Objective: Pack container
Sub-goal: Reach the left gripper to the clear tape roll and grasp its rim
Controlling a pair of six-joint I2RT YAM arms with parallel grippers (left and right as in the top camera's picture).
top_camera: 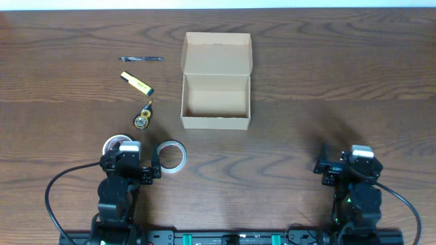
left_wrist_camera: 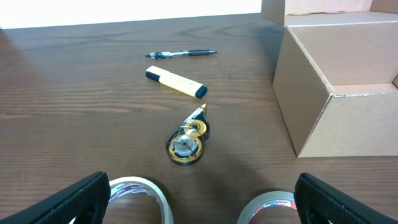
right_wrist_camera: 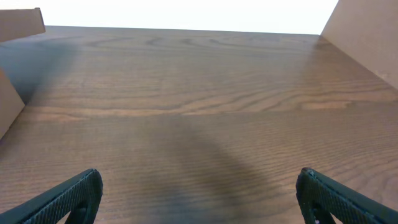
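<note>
Left end effector [left_wrist_camera: 200, 198]: fingers spread wide, gripping nothing, held up at the near edge of the counter [top_camera: 327, 82]. One tape roll [left_wrist_camera: 138, 190] sits just beside its left finger, and a second tape roll [left_wrist_camera: 268, 206] just beside its right finger. Neither roll is between the fingers. Right end effector [right_wrist_camera: 199, 198]: also spread wide and empty, with only bare wood ahead of it, well apart from all the loose items. Further out on the left side are a correction-tape dispenser [top_camera: 143, 119], then a yellow highlighter [top_camera: 137, 82], then a pen [top_camera: 141, 59] farthest away, all lying flat and apart from one another. The container [top_camera: 215, 123] stands mid-counter, to the right of these items. Its flap lid [top_camera: 216, 53] is folded back on the far side, and the visible part of the interior is empty. Assessment: task at the start. Nothing is packed and nothing is in hand. All five loose items are presumably left to go in, then the flap is to be closed. The rolls nearest the left arm look like the easiest first pick
</note>
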